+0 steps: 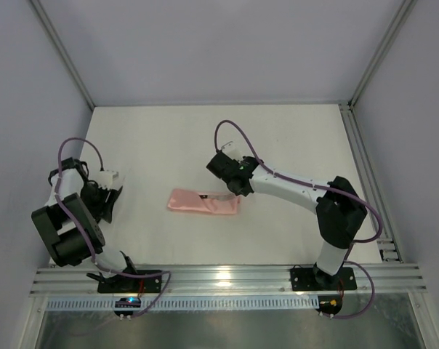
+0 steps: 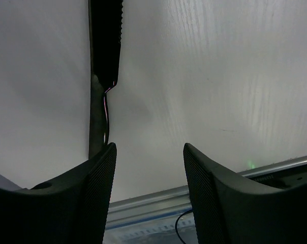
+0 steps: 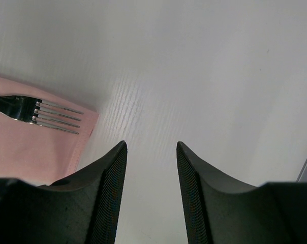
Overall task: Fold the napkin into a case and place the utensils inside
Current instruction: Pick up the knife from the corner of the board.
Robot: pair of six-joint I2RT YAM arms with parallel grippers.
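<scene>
Right gripper (image 3: pixel 151 146) jaws, ribbed and black, stand apart and empty beside the case (image 1: pixel 203 203), a flat salmon-pink cloth oblong mid-tabletop (image 1: pixel 292 138). The silvery fork (image 3: pixel 36 113) prongs rest on it. Left gripper (image 2: pixel 149 147) jaws stand apart near the left edge.

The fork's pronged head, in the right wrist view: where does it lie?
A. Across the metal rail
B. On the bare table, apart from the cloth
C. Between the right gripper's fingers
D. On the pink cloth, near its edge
D: the prongs of the fork rest on the pink napkin close to its edge, while the right gripper stands open over the bare table with nothing between its fingers.
</scene>
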